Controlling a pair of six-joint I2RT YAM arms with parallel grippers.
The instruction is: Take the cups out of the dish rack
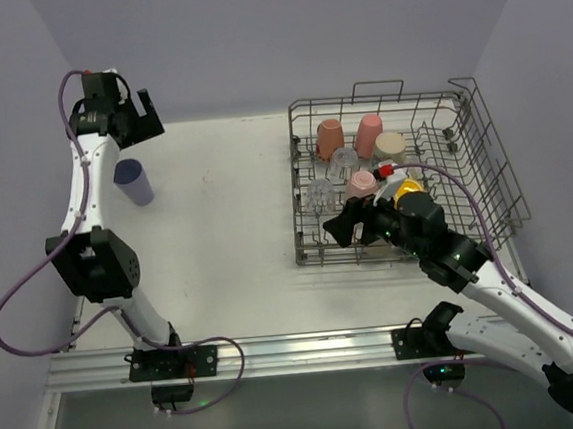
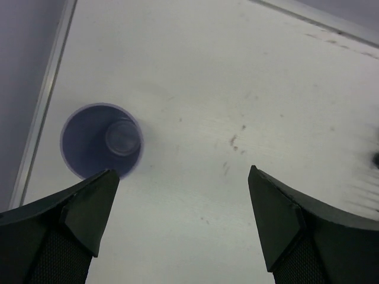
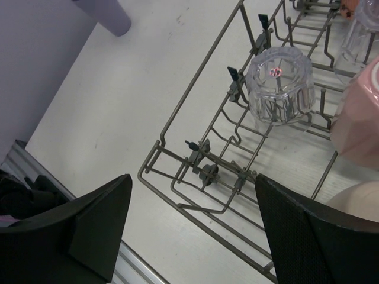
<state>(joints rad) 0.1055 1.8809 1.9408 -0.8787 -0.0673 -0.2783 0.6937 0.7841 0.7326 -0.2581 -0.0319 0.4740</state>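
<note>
The left pincer (image 2: 183, 177) hung wide and empty above a lavender cup (image 2: 102, 141) standing upright on the surface (image 1: 236, 209). The right pincer (image 3: 192, 183), also wide, hovered over the near corner of the rack (image 1: 492, 156) holding the other cups (image 1: 368, 135).

The right arm (image 1: 452, 252) hides most of the yellow cup (image 1: 408, 188).

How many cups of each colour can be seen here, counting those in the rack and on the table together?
Lavender cup, on the table: 1
Salmon cup: 1
Pink cups: 2
Beige cups: 2
Yellow cup, partly hidden: 1
Clear glass tumblers: 2
Total: 9
</note>
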